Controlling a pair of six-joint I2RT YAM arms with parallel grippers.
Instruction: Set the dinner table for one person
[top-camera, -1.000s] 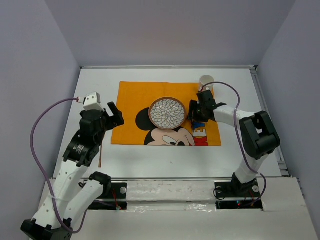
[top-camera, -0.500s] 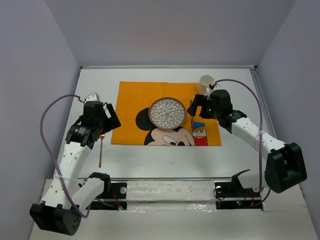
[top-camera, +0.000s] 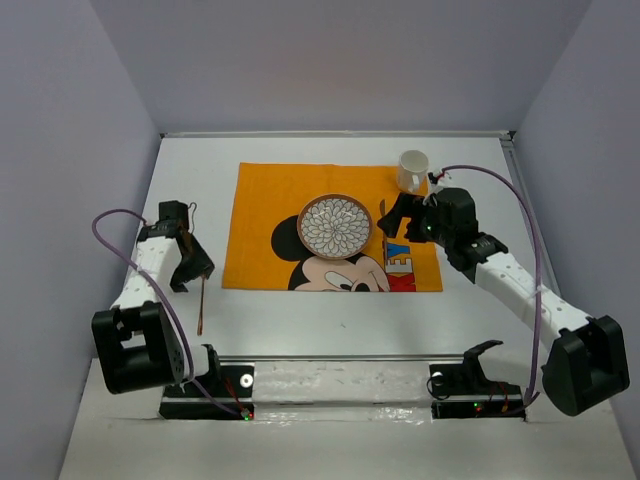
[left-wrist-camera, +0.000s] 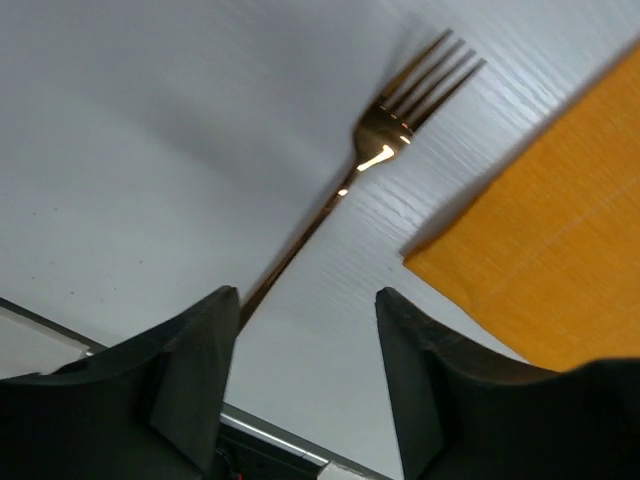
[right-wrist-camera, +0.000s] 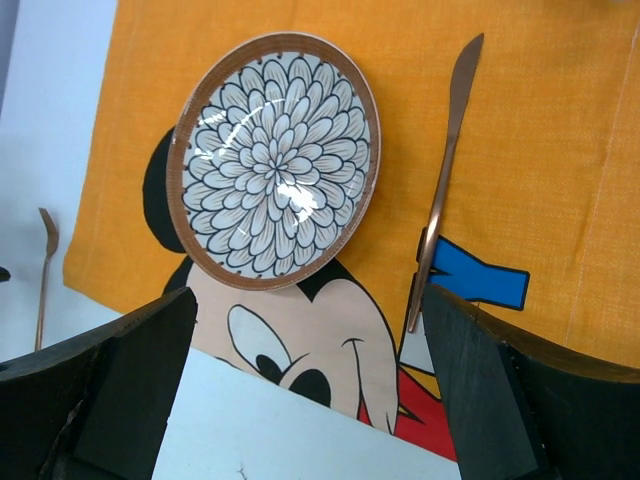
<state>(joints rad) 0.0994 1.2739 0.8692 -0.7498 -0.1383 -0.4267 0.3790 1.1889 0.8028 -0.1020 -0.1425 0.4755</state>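
The left fingers (left-wrist-camera: 190, 380) are filling the bottom of the left wrist view and covering the handle end of the copper-coloured fork (left-wrist-camera: 385, 135), so its full length is not showing there. They are standing apart, released, with nothing clamped between them. From above, the left arm (top-camera: 150, 265) is hiding the fork's (top-camera: 200, 310) head, leaving only a thin stretch of handle that is hard to make out.

The right fingers (right-wrist-camera: 100, 390) are spread wide and empty too, hovering over the orange cartoon-mouse placemat (right-wrist-camera: 560, 150), whose edges are running out of that view. A matching knife (right-wrist-camera: 440, 200) is lying on the placemat just right of the flower-patterned plate (right-wrist-camera: 275, 160), apart from it, tip pointing away from the arms. In the top view the right arm (top-camera: 500, 270) is masking only its middle. The plate is covering part of the printed mouse. A white mug (top-camera: 412, 168) is standing at the placemat's far right corner.

The white tabletop (top-camera: 320, 320) is lying flat beneath everything, reaching from side wall to side wall, its long axis running left to right across the top view. The mounting rail (top-camera: 330, 380) is cutting off its near edge. The fork is resting on bare tabletop just left of the placemat, lengthwise from near to far.
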